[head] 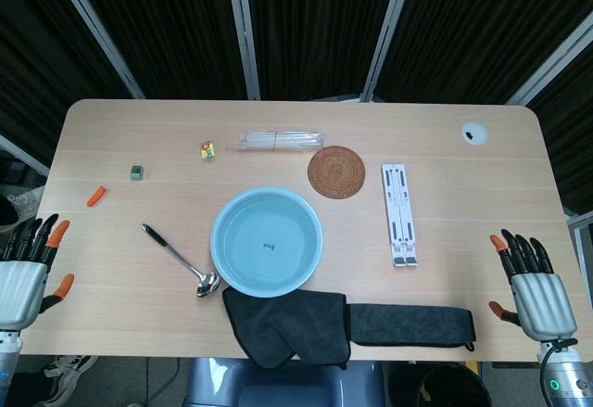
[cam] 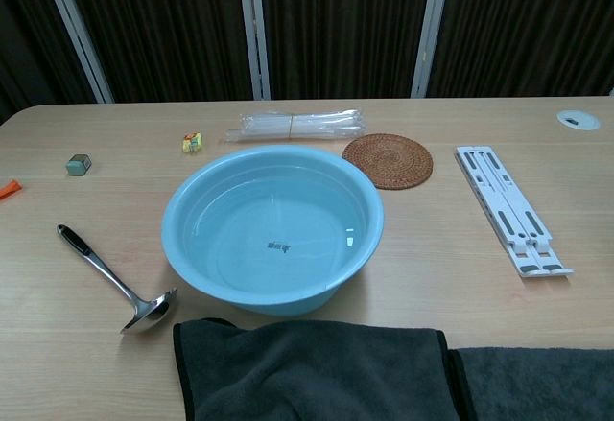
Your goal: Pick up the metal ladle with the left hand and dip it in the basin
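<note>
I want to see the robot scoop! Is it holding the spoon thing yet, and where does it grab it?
Not yet. Both the left hand and right hand are empty. The metal ladle lies on the table beside the basin.

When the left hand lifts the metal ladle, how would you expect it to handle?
The metal ladle looks rigid, so it likely won't flex. Its polished handle seems thin and may slip. The bowl end probably outweighs the handle, so it may tip downward.
</note>
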You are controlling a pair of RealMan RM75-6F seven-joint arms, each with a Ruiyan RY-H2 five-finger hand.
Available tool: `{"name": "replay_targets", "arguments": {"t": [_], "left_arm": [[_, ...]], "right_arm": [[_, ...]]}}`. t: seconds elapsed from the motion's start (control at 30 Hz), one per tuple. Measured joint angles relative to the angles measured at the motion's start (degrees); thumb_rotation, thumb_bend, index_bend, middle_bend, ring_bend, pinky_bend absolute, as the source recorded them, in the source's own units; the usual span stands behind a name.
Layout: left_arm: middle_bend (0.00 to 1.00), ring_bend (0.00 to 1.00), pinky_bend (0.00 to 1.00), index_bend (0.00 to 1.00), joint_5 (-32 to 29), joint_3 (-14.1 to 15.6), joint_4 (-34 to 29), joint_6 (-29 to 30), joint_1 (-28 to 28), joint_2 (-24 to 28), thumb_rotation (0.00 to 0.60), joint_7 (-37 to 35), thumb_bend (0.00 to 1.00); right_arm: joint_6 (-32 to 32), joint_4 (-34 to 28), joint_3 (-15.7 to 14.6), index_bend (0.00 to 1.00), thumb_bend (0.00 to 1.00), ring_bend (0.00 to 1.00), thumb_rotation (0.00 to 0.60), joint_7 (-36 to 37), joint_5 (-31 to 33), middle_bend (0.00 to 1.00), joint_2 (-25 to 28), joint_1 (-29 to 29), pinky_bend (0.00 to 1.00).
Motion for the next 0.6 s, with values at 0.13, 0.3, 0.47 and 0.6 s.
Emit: {"name": "replay_targets", "arguments": {"t": [0.13,0.3,0.47,0.6], "left_arm": [[0.0,0.0,0.01,0.0,0.1,0.07,-0.08,-0.43,-0.15,-0.11,0.6,0.44,0.32],[0.0,0.0,0.01,0.03,0.55,0.46,0.31,-2.15,-0.9,-0.34,0.6,-0.18,0.32],[0.0,0.0,0.01,0.19,-0.35,0.52,0.65,-5.44,-2.21,-0.47,0.6,0.33,0.32],[0.0,0.0,0.0,0.29,-0.68,-0.05,1.11,-7.22,-3.83,-0.6,0.6,2.16,0.32]], "right_arm": [[0.08,0.08,0.04,0.0,0.0,0.0,0.6,0.43,0.1,0.0,0.25,-0.1,0.0],[-0.1,0.1,0.1,0.0,0.0,0.0,0.6,1.44,0.11,0.0,0.52,-0.01,0.0],[-0.49,0.51,0.06,0.0,0.0,0.0,0.6,1.78,0.21,0.0,0.66,0.07,0.0],[-0.48,0.33,0.18,0.0,0.0,0.0,0.6,1.86,0.62,0.0,0.74,0.0,0.0]]}}
